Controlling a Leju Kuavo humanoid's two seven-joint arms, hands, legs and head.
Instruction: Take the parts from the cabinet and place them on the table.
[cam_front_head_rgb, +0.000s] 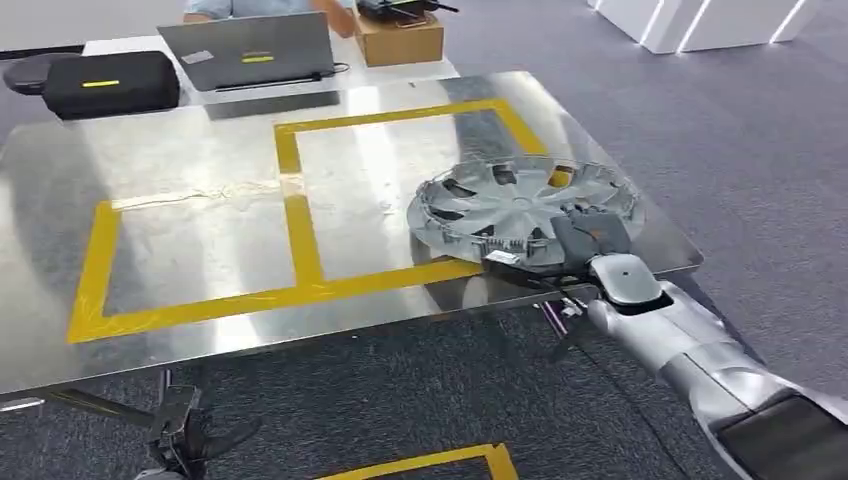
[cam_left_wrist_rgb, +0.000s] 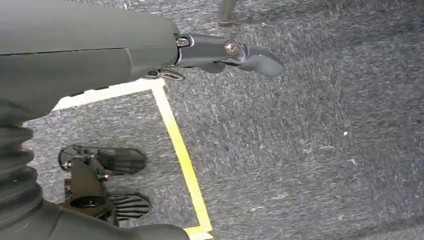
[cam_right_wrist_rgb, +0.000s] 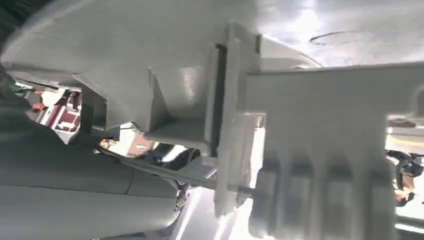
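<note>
Head view: the grey wheel cover (cam_front_head_rgb: 523, 209) is gripped at its near rim by the right hand (cam_front_head_rgb: 592, 236), right by the steel table (cam_front_head_rgb: 200, 240)'s right-hand edge, partly over the yellow tape square (cam_front_head_rgb: 300, 215). Plenty of bare tabletop is left beyond it.

Left wrist view: the left hand (cam_left_wrist_rgb: 227, 52) is seen over carpet (cam_left_wrist_rgb: 300, 150), fingers extended, nothing held.

Right wrist view: the cover's ribbed underside (cam_right_wrist_rgb: 300, 150) is pressed close.

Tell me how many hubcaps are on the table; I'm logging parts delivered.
1. The hubcap lies at the table's right front corner, partly over the right yellow square, with the right hand holding its near rim. None elsewhere on the table.
</note>
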